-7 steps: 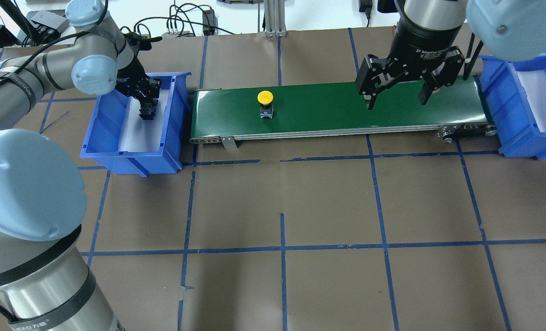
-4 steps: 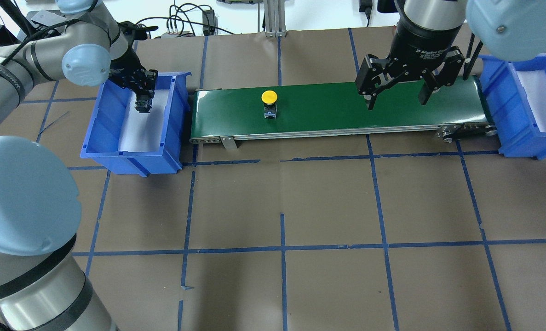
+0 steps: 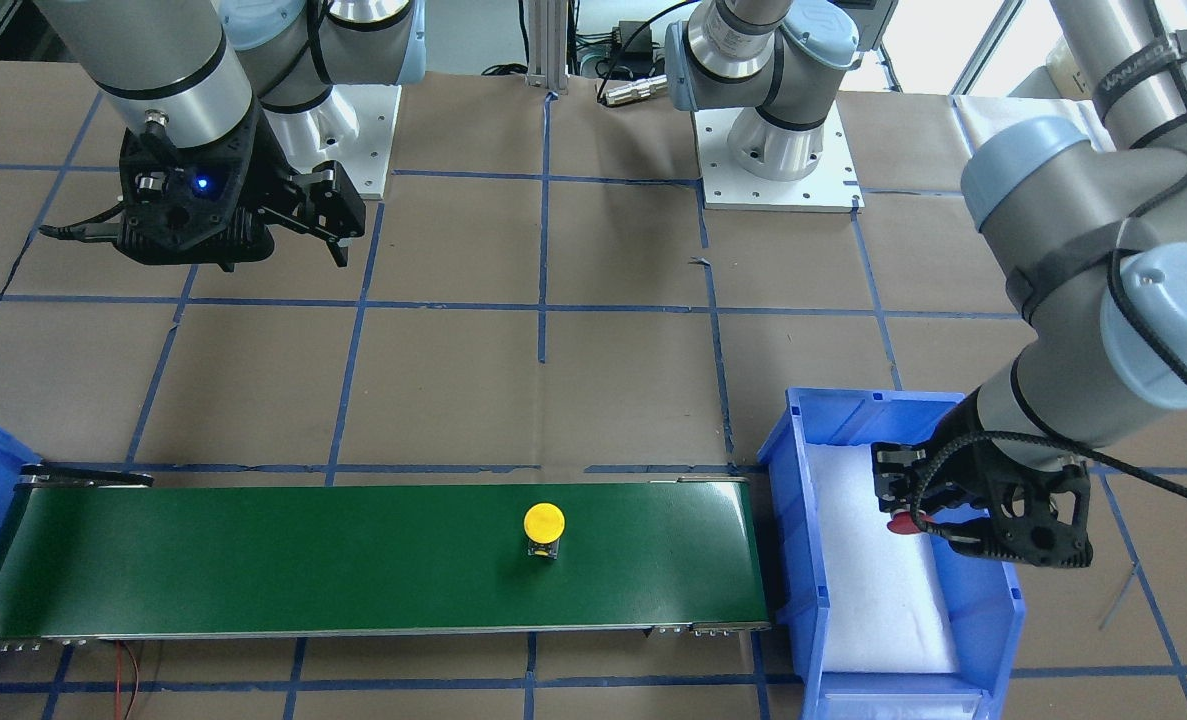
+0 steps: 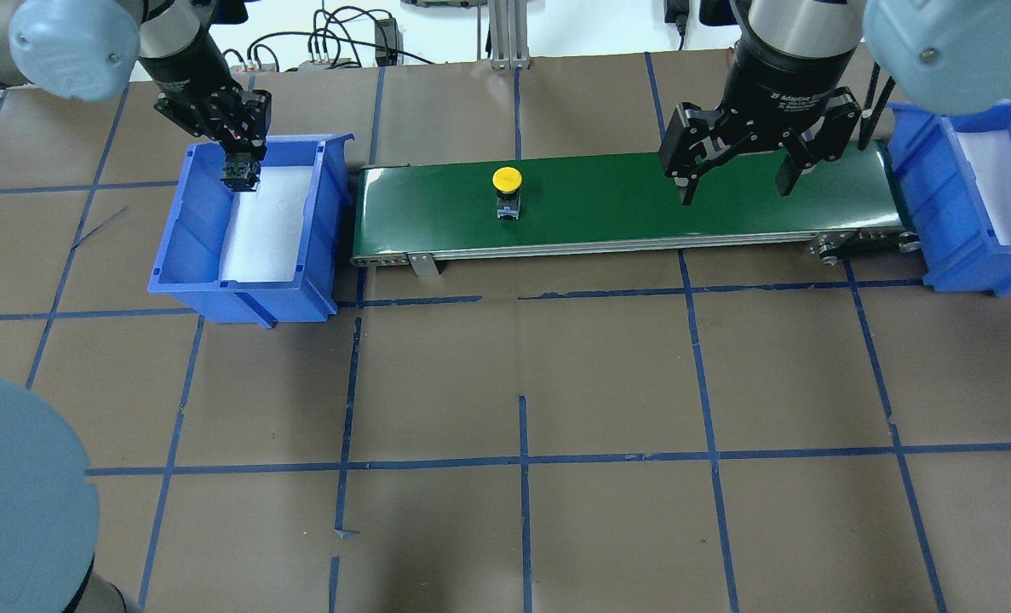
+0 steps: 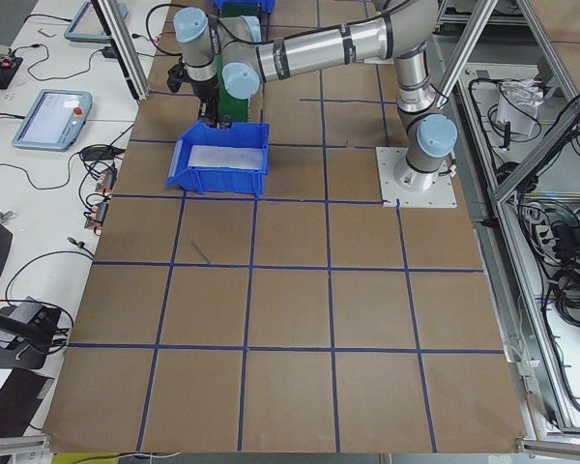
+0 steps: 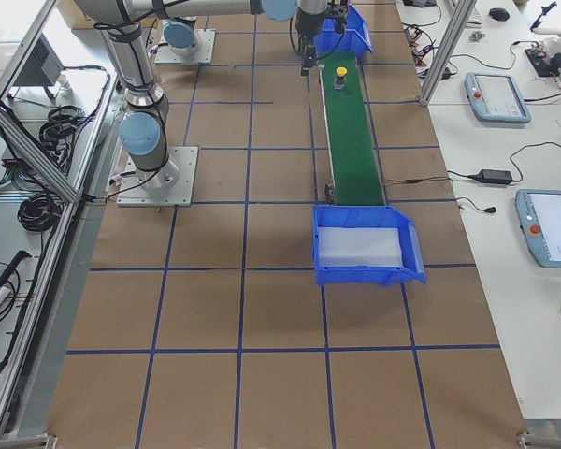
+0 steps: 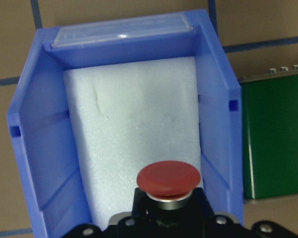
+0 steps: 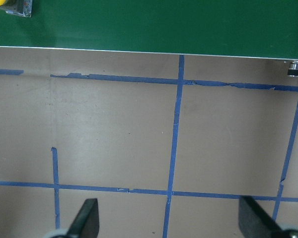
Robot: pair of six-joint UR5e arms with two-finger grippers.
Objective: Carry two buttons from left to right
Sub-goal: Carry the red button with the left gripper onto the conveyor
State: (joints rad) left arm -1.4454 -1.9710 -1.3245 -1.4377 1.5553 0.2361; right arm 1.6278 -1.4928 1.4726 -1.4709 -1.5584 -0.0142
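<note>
One camera sits behind me, high over my shoulders, and looks down at the desk (image 4: 607,375). One stands across from me and looks back at me, so my sides are swapped there. Both see the whole green belt (image 4: 599,204) and the yellow button (image 4: 507,179). Two cameras look along the desk from its ends, far away, so things look tiny. The camera on my left claw (image 4: 239,174) is very near the red button (image 7: 168,178) and blue bin (image 7: 39,148). The one on my right claw (image 8: 171,223) looks down at the desk and the belt's edge.
</note>
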